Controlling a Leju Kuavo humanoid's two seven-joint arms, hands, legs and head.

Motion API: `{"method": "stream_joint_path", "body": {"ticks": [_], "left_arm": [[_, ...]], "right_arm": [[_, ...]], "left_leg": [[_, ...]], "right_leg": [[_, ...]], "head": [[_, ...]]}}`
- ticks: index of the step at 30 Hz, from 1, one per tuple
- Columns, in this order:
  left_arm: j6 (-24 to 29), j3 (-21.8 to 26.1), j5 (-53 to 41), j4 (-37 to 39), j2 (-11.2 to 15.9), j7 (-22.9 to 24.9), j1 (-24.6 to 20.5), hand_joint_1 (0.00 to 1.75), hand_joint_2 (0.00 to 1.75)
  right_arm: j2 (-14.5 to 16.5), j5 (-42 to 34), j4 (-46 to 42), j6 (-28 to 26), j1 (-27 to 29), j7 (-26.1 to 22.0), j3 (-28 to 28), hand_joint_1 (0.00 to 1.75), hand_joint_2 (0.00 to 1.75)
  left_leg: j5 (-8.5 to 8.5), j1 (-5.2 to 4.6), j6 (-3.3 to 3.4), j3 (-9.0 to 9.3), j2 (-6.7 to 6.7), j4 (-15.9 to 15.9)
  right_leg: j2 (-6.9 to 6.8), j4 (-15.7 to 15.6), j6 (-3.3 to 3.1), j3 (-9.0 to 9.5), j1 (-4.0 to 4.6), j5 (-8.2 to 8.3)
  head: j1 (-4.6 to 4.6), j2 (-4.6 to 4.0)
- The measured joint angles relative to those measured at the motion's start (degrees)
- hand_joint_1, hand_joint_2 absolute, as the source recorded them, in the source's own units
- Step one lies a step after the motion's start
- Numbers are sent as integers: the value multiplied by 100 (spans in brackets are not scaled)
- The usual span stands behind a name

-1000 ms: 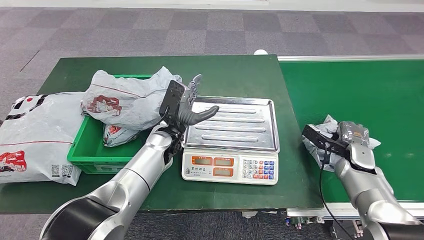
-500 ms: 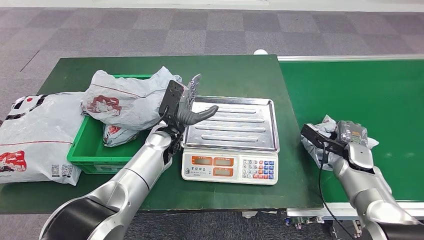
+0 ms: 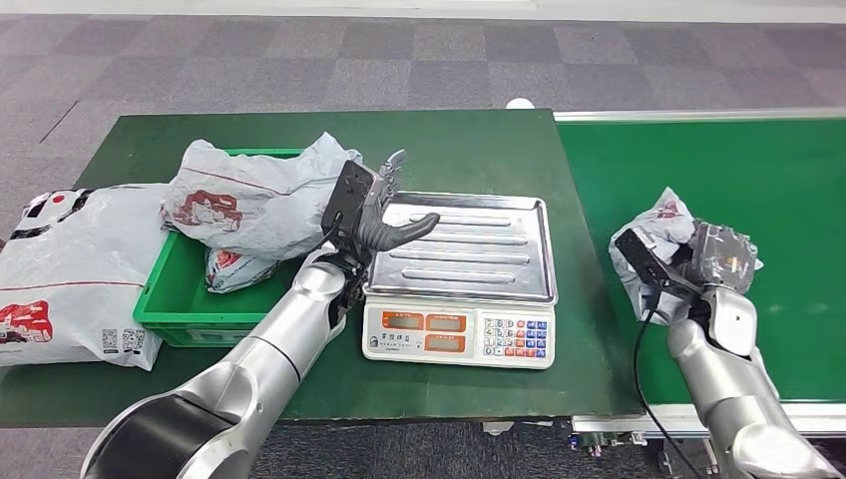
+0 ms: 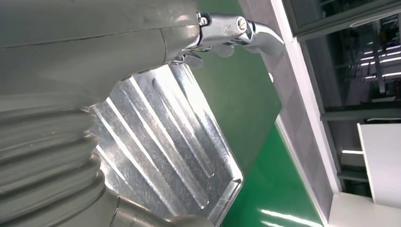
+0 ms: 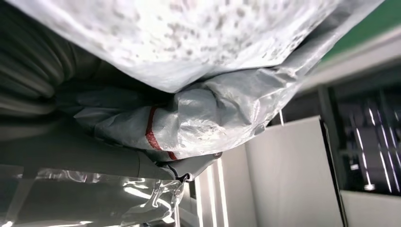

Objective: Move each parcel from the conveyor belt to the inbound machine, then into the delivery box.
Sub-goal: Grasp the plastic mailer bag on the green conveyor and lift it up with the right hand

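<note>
My right hand (image 3: pixel 720 257) grips a crumpled grey parcel (image 3: pixel 660 232) and holds it lifted off the green conveyor belt (image 3: pixel 758 170) near its left end. Up close, the parcel (image 5: pixel 208 113) shows grey plastic with a red stripe, pressed against the hand. My left hand (image 3: pixel 377 205) hovers open, fingers spread, at the left edge of the scale's steel tray (image 3: pixel 469 244). The tray (image 4: pixel 161 146) lies bare under that hand. The green delivery box (image 3: pixel 190 289) to the left holds two grey parcels, a large one (image 3: pixel 249 200) on top.
The scale's keypad and displays (image 3: pixel 459 334) face me at the table's front. A big white parcel (image 3: pixel 70 274) lies on the green table (image 3: pixel 469 150) left of the box. Grey carpet floor lies beyond the table.
My right hand has raised the grey parcel off the belt and tilted it upward. The left hand has barely moved.
</note>
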Motion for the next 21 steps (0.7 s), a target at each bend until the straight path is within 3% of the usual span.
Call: {"method": "stream_joint_path", "body": {"ticks": [7, 21], "left_arm": [[39, 0, -40, 37, -85, 44, -2, 0, 175], [120, 0, 100, 70, -179, 31, -2, 0, 175]], "right_arm": [[-168, -335, -939, -180, 250, -73, -182, 175, 175], [-205, -120, -1152, -356, -135, -31, -217, 175, 175]], "left_leg": [[-1, -7, 2, -4, 4, 0], [0, -7, 2, -8, 2, 0]], "right_leg": [[4, 0, 1, -4, -7, 1], [3, 0, 4, -5, -7, 3]], "head": [[1, 0], [1, 0]]}}
